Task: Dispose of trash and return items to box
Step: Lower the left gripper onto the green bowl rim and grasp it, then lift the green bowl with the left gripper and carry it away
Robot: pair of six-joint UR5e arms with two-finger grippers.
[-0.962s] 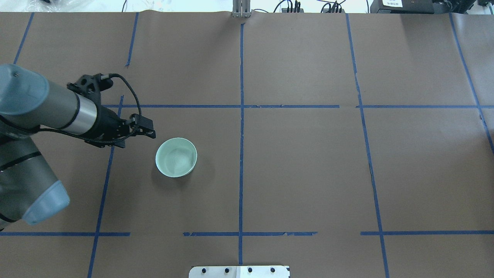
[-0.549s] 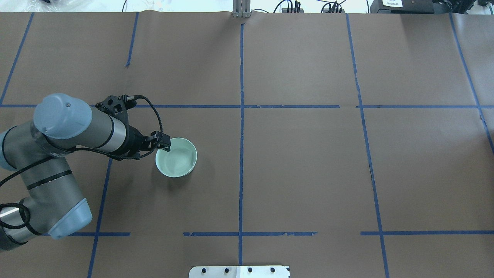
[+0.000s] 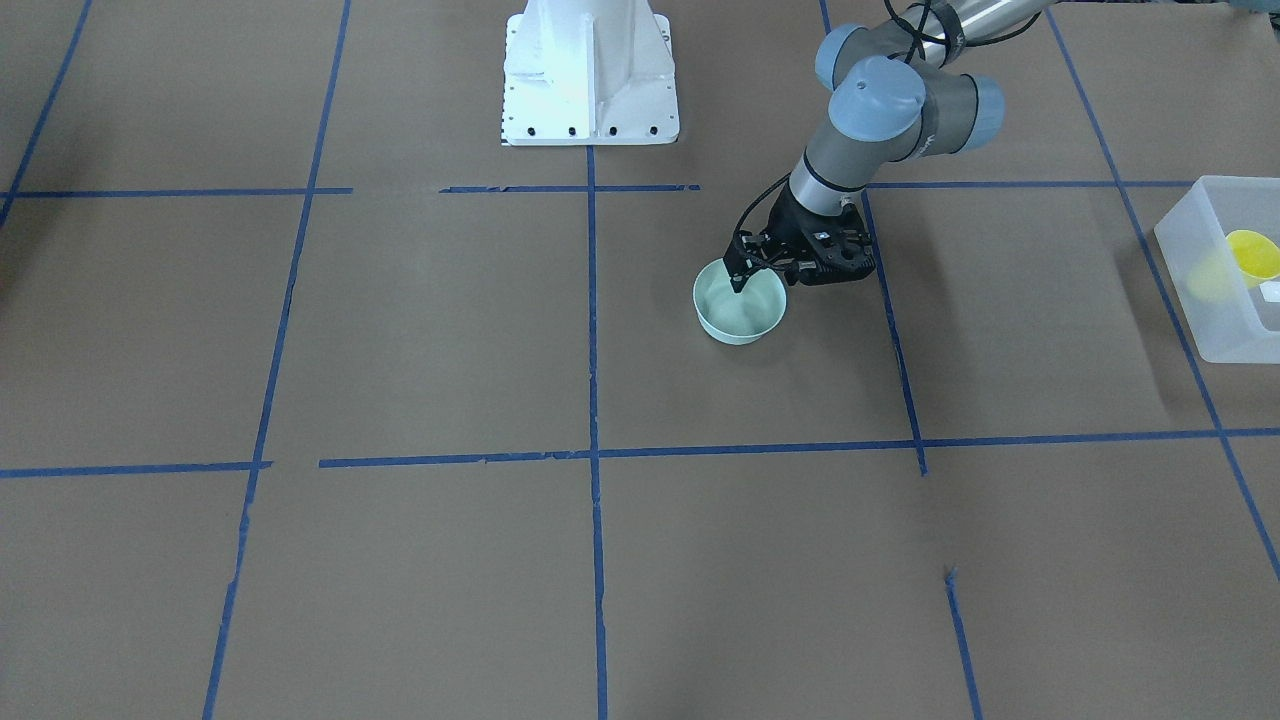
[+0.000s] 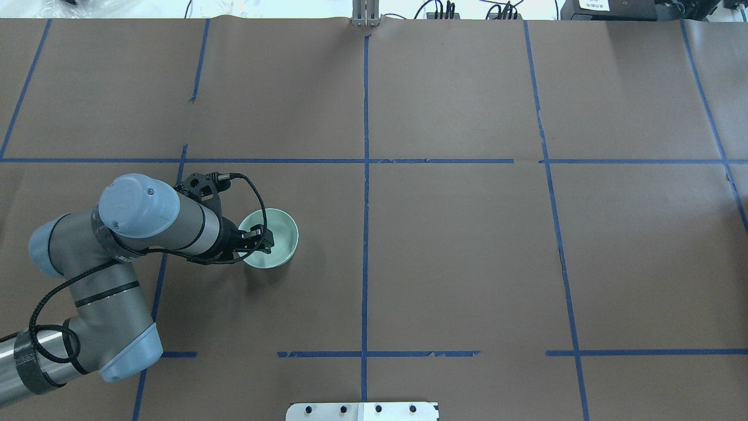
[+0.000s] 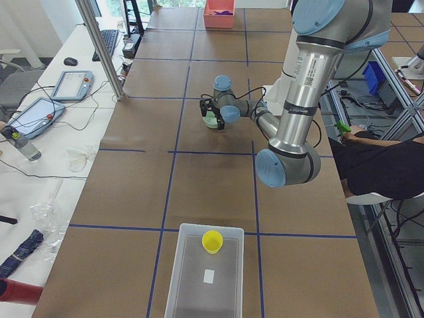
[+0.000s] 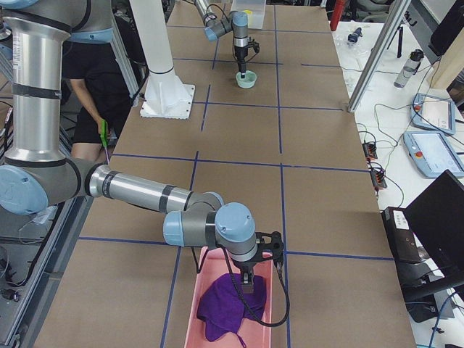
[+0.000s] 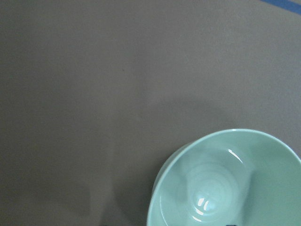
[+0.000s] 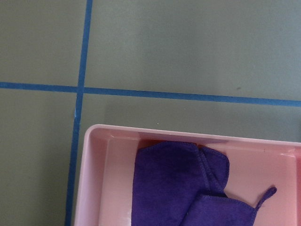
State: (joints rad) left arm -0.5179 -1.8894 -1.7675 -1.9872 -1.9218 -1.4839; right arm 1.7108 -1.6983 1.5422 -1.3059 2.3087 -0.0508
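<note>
A pale green bowl (image 4: 283,234) stands on the brown table; it also shows in the front view (image 3: 742,312) and fills the lower right of the left wrist view (image 7: 225,183). My left gripper (image 4: 260,240) is open over the bowl's left rim, with one fingertip (image 3: 737,284) down inside the bowl. The yellow cup (image 3: 1254,255) lies in the frosted box (image 3: 1200,300) at the table's left end, also seen from the left (image 5: 212,240). My right gripper (image 6: 248,279) hangs over a pink bin (image 6: 207,288); I cannot tell if it is open.
The pink bin (image 8: 91,165) holds a purple cloth (image 8: 181,181). A small white piece (image 5: 208,276) lies in the box beside the cup. The white robot base (image 3: 590,80) stands at the table's near edge. A seated person (image 5: 377,159) is beside the robot.
My left arm has swung right and down from left of the bowl until the gripper sits over the bowl's rim. The bowl has not moved.
</note>
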